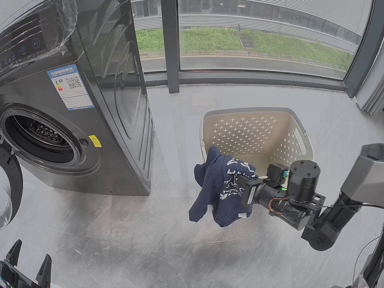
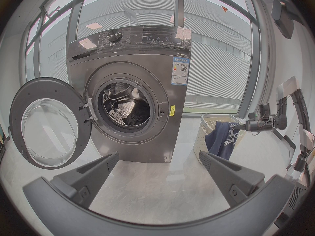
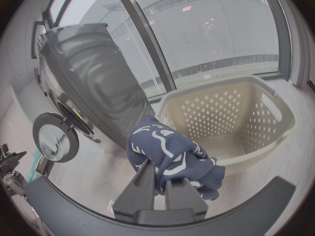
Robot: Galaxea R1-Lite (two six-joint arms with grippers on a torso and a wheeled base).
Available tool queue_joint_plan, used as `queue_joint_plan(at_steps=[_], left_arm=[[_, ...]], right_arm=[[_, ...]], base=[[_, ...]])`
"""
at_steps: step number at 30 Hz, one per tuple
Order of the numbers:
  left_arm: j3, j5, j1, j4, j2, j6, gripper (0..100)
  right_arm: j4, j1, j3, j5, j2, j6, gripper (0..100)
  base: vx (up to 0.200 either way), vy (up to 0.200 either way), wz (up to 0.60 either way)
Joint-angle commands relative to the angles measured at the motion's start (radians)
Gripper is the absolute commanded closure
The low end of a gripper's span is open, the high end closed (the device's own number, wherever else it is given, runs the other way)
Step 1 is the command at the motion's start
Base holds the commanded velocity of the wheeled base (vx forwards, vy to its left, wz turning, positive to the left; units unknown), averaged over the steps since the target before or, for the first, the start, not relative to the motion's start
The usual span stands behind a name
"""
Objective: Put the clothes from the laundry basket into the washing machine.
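My right gripper (image 1: 243,181) is shut on a navy garment with white print (image 1: 221,189), which hangs above the floor at the near left corner of the beige laundry basket (image 1: 298,131). The right wrist view has the cloth (image 3: 167,154) pinched between the fingers (image 3: 144,181). The basket's inside looks bare. The grey washing machine (image 1: 80,101) stands to the left with its round door (image 2: 49,122) swung open; dark cloth (image 2: 136,117) lies in the drum. My left gripper (image 2: 157,167) is open, low and facing the machine's front.
A floor-to-ceiling window (image 1: 260,29) with a dark frame post (image 1: 170,37) runs behind the basket. Bare grey floor (image 1: 140,237) lies between the machine and the basket. The open door (image 1: 8,189) juts out at the machine's left.
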Motion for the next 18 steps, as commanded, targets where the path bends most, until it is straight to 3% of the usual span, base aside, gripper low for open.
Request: queue_joint_plan(at_steps=[1, 5, 6, 11, 18], left_arm=[[0.015, 0.0, 0.0, 0.0, -0.002, 0.001, 0], [0.016, 0.0, 0.0, 0.0, -0.002, 0.002, 0], [0.016, 0.0, 0.0, 0.0, -0.002, 0.001, 0], [0.016, 0.0, 0.0, 0.0, -0.002, 0.002, 0], [0.016, 0.0, -0.001, 0.0, -0.001, 0.002, 0]], right_arm=[[-0.125, 0.043, 0.16, 0.036, -0.229, -0.032, 100], [-0.163, 0.083, 0.18, 0.055, -0.275, -0.044, 100], [-0.168, 0.096, 0.163, 0.055, -0.291, -0.078, 100], [-0.159, 0.086, 0.117, 0.053, -0.335, -0.106, 100], [-0.156, 0.093, 0.123, 0.05, -0.343, -0.107, 100]], base=[[0.0, 0.0, 0.0], [0.0, 0.0, 0.0], [0.0, 0.0, 0.0], [0.0, 0.0, 0.0], [-0.2, 0.0, 0.0]])
